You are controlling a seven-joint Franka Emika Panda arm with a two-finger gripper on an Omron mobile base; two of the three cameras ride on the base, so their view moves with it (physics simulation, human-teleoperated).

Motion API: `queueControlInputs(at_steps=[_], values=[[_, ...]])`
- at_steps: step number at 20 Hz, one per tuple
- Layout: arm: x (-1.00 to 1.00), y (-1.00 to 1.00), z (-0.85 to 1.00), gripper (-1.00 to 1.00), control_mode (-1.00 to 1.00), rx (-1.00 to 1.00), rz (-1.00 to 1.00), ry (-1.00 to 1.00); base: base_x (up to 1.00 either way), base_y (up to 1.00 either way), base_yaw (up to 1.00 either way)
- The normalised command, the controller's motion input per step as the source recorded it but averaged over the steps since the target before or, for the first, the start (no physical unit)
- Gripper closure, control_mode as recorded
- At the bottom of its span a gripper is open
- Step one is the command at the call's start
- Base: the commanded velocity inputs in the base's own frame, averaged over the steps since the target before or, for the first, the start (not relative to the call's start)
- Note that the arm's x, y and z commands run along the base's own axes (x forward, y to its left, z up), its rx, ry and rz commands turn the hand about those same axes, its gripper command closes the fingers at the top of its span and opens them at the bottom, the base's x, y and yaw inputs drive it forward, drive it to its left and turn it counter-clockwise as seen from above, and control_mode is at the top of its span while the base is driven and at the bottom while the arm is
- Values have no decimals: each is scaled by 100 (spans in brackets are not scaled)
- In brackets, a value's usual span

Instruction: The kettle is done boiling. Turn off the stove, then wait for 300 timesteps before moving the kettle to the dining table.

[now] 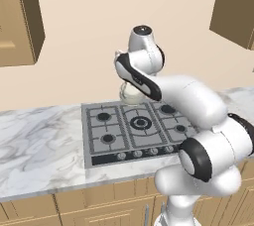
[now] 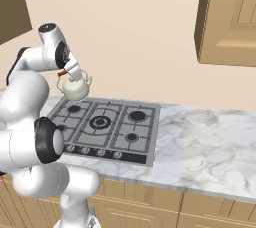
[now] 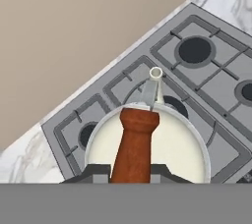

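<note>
Reddish-brown wood, the bar of the arched handle, sits pinched between the two dark fingertips of the gripper, so the squat cream-white round kettle hangs plumb beneath the hand. It hangs clear above the back burners of the grey steel gas stove, seemingly lifted to carry it off the black grates.

The kettle is cream-white, with a reddish-brown wooden bar on its handle and a pale grey spout. The stove is grey steel with darker grates, black burner rings and a black front strip carrying small grey knobs. The bench is white marble veined in grey. The wall is plain beige. The cupboards are light tan wood. The arm is glossy white with black joints. The pincer is dark grey.
</note>
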Motion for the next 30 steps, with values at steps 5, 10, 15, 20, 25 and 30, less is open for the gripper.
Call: queueControlInputs(at_steps=[5, 10, 15, 20, 25, 30], values=[[-56, -32, 19, 100, -100, 0, -2, -6, 0, 0, 0], [-55, -28, 15, 100, -100, 0, -1, -11, 0, 0, 0], [-52, -28, 17, 100, -100, 0, 0, -8, 0, 0, 0], [-49, -25, 29, 100, -100, 0, -3, -2, 0, 0, 0], [-52, -28, 26, 100, -100, 0, -4, -3, 0, 0, 0], [-14, -5, 5, 100, -100, 0, -3, -2, 0, 0, 0]])
